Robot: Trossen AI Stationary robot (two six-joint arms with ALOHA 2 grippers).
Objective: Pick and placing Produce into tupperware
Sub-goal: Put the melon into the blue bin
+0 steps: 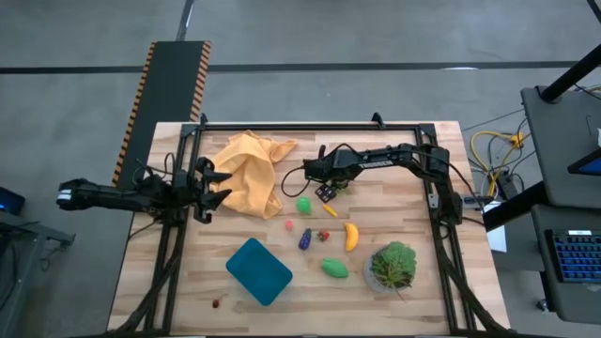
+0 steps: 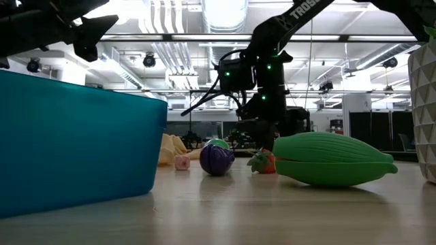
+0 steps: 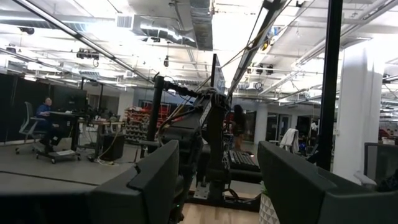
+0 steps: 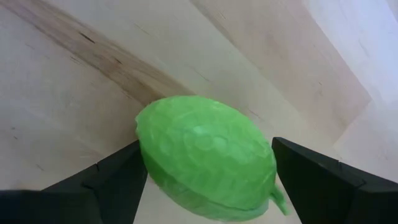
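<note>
right pincer open, holding nothing | green oval sat between my fingers, long axis across the gap | left pincer open, farther off

A grey concrete floor surrounds the wooden counter. Beyond it, the open ceiling carries ducts, pipes and bright lights. A person sits at a desk far off.

teal tupperware, yellow banana, orange cloth
</note>
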